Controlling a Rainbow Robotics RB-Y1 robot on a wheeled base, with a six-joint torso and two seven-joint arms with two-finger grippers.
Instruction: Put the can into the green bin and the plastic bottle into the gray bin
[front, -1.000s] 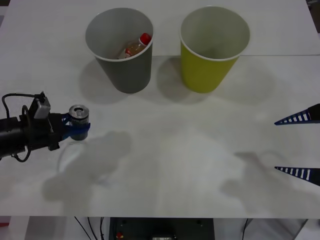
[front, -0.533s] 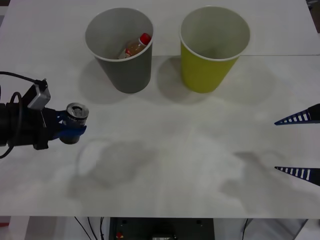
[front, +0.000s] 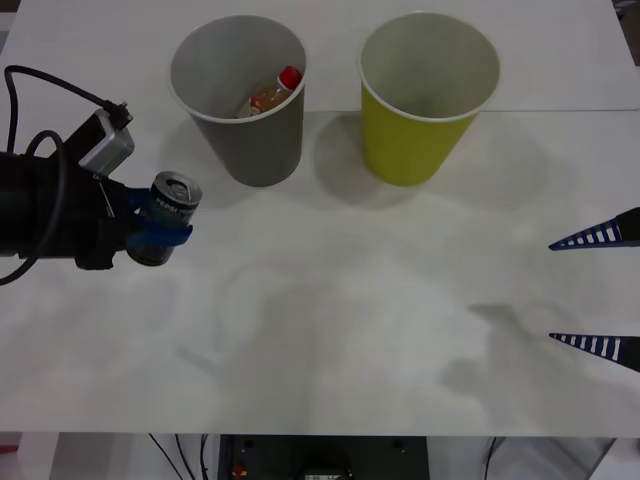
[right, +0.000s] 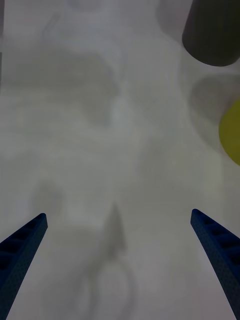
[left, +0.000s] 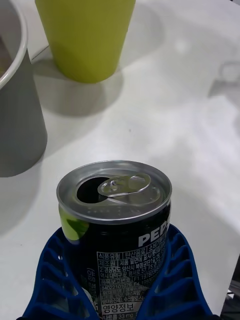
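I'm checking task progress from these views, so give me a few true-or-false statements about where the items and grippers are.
1. The left gripper holds the can. True.
2. The plastic bottle lies on the table beside the bins. False: it is inside the gray bin.
3. The can is already in the green bin. False: it is in the gripper, off to the gray bin's left.
4. The right gripper is open, at the table's right edge. True.

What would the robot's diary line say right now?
left gripper: shut on can, lifted | plastic bottle: in gray bin | green bin: waiting | right gripper: open, idle
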